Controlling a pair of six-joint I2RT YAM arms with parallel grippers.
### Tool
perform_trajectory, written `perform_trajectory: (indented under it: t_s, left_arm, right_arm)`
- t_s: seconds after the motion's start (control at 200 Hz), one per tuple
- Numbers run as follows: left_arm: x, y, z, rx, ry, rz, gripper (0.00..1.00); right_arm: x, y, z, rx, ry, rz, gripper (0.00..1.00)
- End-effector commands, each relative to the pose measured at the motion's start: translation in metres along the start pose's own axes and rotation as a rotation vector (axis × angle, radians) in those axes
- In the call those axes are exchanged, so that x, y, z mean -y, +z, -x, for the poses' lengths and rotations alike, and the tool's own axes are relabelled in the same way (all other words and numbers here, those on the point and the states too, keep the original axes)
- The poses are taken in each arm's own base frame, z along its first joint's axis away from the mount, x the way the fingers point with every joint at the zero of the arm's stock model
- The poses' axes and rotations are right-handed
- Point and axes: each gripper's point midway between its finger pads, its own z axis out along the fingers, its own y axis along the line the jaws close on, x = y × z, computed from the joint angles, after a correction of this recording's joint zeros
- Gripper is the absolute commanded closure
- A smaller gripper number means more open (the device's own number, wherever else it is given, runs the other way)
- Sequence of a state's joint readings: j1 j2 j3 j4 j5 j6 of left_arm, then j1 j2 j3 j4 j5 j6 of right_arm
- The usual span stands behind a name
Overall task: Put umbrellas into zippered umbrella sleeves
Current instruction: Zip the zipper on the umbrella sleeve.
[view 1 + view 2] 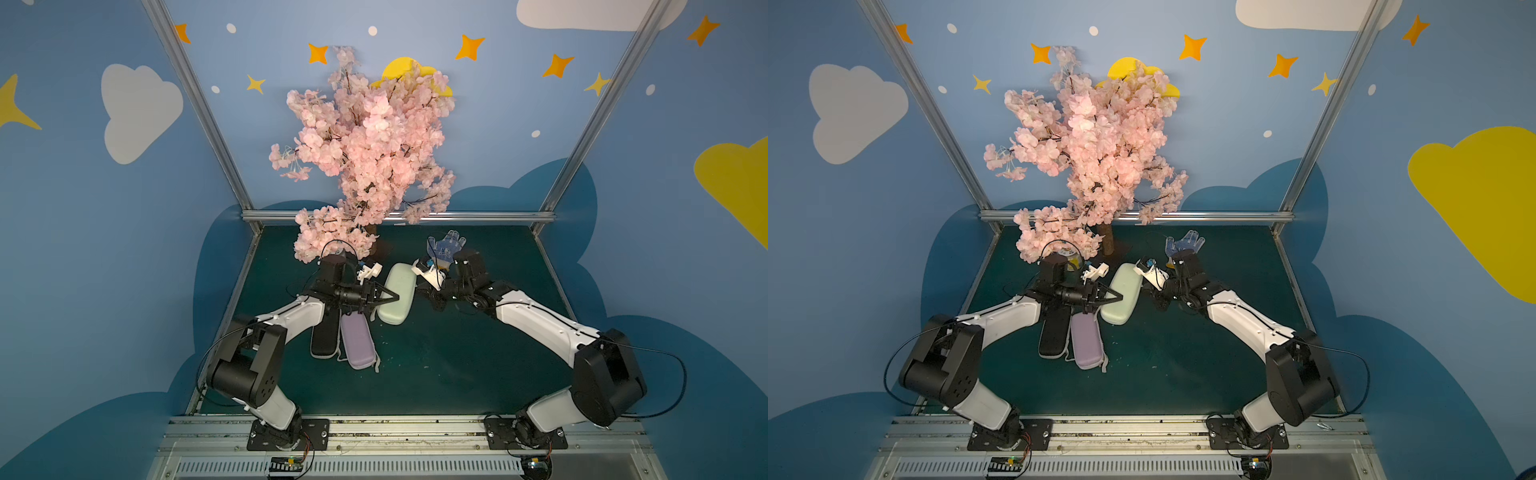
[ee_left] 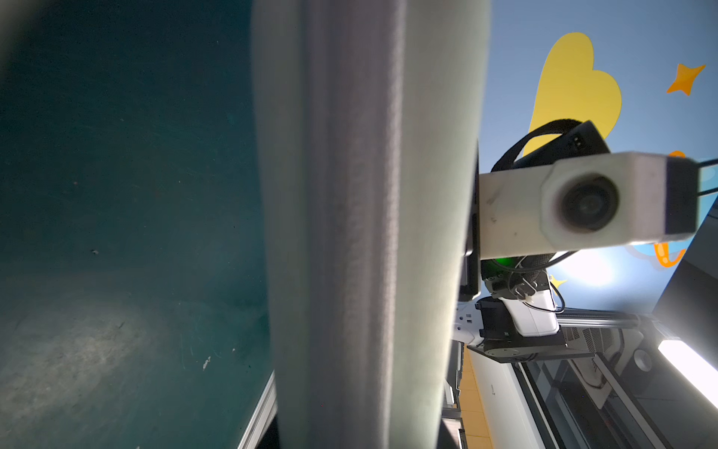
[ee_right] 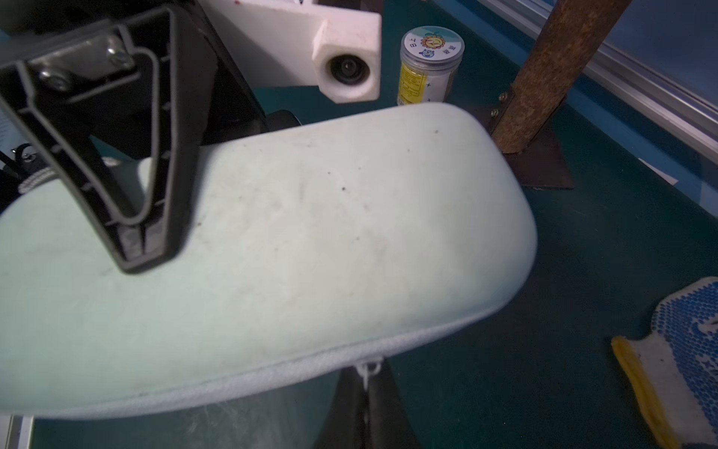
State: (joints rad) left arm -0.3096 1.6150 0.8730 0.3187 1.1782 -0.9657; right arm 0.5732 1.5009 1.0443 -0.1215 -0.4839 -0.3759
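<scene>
An off-white sleeve (image 1: 401, 299) (image 1: 1123, 295) is held closed in the air above the middle of the green table. My left gripper (image 1: 388, 298) is shut across its near long side, one finger (image 3: 143, 233) lying on its lid. In the left wrist view its zip edge (image 2: 349, 194) runs down the middle of the frame. My right gripper (image 3: 367, 383) (image 1: 417, 286) is shut on the small white zip pull (image 3: 367, 369) at the opposite edge. A black sleeve (image 1: 324, 340) and a lavender sleeve (image 1: 357, 343) lie closed side by side under the left arm. The umbrellas are out of view.
A pink blossom tree (image 1: 365, 145) stands at the back, its trunk (image 3: 544, 77) on a dark foot just beyond the off-white sleeve. A small jar (image 3: 427, 66) stands beside the trunk. A white-and-blue dotted glove (image 1: 446, 245) (image 3: 684, 350) lies behind the right gripper.
</scene>
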Motion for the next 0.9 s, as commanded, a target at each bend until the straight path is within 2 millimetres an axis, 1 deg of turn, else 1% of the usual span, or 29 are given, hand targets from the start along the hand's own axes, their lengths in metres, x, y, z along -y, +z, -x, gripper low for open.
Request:
perform_trajectory:
  t_s: [0.0, 0.25, 0.36, 0.506, 0.616, 0.806, 0.896]
  left_arm:
    - [0.016, -0.005, 0.026, 0.078, 0.081, -0.011, 0.86]
    - [0.007, -0.009, 0.044, 0.170, 0.056, 0.009, 0.88]
    - [-0.003, -0.014, 0.052, 0.229, 0.026, 0.024, 0.89]
    - [-0.019, -0.025, 0.067, 0.351, -0.026, 0.040, 0.90]
    - [-0.026, -0.033, 0.077, 0.465, -0.044, 0.043, 0.92]
    - [-0.026, -0.050, 0.091, 0.640, -0.057, 0.015, 0.94]
    - [-0.032, -0.060, 0.093, 0.731, -0.065, 0.038, 0.96]
  right_arm:
    - [-0.003, -0.002, 0.011, 0.029, -0.045, 0.009, 1.00]
    - [-0.015, 0.002, -0.003, -0.026, -0.053, 0.012, 1.00]
    - [-0.019, 0.000, -0.008, -0.049, -0.062, 0.006, 1.00]
    - [-0.027, -0.003, -0.014, -0.067, -0.059, 0.012, 1.00]
    - [-0.037, -0.003, -0.019, -0.076, -0.049, 0.024, 1.00]
    - [-0.052, 0.002, -0.029, -0.106, -0.036, 0.046, 1.00]
    - [-0.061, 0.004, -0.030, -0.114, -0.034, 0.064, 1.00]
